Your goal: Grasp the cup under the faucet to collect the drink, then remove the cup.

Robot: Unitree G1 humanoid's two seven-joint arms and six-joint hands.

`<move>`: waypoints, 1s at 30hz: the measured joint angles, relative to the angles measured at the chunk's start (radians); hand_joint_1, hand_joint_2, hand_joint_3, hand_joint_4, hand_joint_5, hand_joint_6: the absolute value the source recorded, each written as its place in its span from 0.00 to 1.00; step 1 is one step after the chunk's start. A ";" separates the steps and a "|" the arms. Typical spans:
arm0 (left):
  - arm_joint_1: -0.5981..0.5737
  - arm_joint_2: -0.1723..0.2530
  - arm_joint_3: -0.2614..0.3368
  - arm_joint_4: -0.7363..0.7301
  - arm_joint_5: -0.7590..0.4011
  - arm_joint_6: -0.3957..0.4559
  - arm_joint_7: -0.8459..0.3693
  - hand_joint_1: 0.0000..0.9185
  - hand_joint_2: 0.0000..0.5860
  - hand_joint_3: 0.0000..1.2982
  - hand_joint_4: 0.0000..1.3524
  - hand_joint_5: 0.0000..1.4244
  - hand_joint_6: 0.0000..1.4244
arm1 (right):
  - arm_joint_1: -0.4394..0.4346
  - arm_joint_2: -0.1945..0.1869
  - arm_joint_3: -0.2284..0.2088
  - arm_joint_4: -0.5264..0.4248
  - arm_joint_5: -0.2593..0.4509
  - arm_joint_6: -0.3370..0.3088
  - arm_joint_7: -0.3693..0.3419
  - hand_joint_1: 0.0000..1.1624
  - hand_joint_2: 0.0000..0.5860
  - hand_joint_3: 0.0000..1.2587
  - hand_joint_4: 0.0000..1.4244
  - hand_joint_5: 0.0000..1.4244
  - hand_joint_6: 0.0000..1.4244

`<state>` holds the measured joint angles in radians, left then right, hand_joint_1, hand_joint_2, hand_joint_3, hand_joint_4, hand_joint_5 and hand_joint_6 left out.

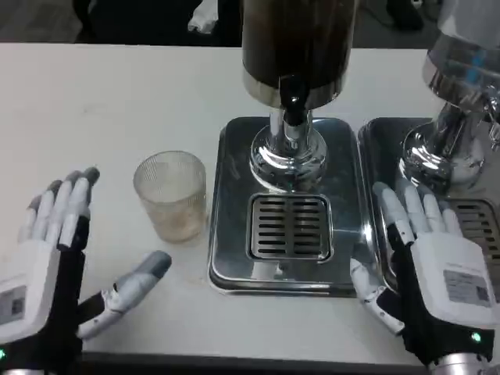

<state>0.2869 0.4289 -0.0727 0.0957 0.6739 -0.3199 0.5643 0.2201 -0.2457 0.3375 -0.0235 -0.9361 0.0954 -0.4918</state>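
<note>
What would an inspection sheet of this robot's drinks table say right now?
Surface: white table, bare where it shows.
Job's things: ribbed clear cup standing upright on the table, left of the steel drip tray, not under the faucet; dispenser tank holds dark liquid.
Clutter: second dispenser at the right edge, on its own tray.
Hands: left hand open, apart from the cup; right hand open, fingers spread between the two trays.
Cables: nothing seen.
Surroundings: dark shapes behind the table, too unclear to name.
</note>
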 measured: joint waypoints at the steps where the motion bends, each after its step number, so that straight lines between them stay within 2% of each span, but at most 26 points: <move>1: -0.018 0.002 0.010 0.017 -0.023 -0.017 -0.006 0.00 0.07 0.00 0.00 0.00 0.00 | 0.000 0.001 0.001 0.000 -0.002 0.001 0.000 0.20 0.88 0.07 0.00 0.00 0.00; 6: -0.126 0.001 0.041 0.155 -0.214 -0.105 -0.116 0.00 0.06 0.00 0.00 0.00 0.00 | -0.001 0.009 0.006 0.000 -0.004 0.008 0.000 0.20 0.88 0.07 0.00 0.00 0.00; 12: -0.296 0.021 0.031 0.396 -0.206 -0.208 -0.128 0.00 0.05 0.00 0.00 0.00 0.00 | -0.012 0.015 0.010 0.001 -0.004 0.010 0.000 0.20 0.88 0.07 0.00 0.00 0.01; 18: -0.446 0.020 0.008 0.665 -0.216 -0.293 -0.139 0.00 0.02 0.00 0.00 0.00 0.00 | -0.019 0.019 0.016 0.002 -0.004 0.010 0.000 0.21 0.88 0.07 0.00 0.00 0.02; 21: -0.527 0.010 -0.012 0.808 -0.233 -0.319 -0.162 0.07 0.02 0.00 0.00 0.00 0.00 | -0.018 0.019 0.022 0.003 -0.005 0.011 0.000 0.21 0.87 0.07 0.00 0.00 0.02; 25: -0.585 -0.004 -0.035 0.898 -0.234 -0.347 -0.175 0.13 0.02 0.00 0.00 0.00 0.00 | -0.018 0.020 0.023 0.002 -0.007 0.014 0.000 0.21 0.87 0.07 0.00 0.00 0.02; 30: -0.653 -0.029 -0.052 0.993 -0.245 -0.361 -0.209 0.14 0.01 0.00 0.00 0.00 0.00 | -0.015 0.019 0.023 -0.001 -0.012 0.020 0.000 0.21 0.87 0.07 0.00 0.00 0.02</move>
<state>-0.3660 0.3999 -0.1246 1.0885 0.4288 -0.6814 0.3548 0.2047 -0.2271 0.3603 -0.0249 -0.9477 0.1154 -0.4922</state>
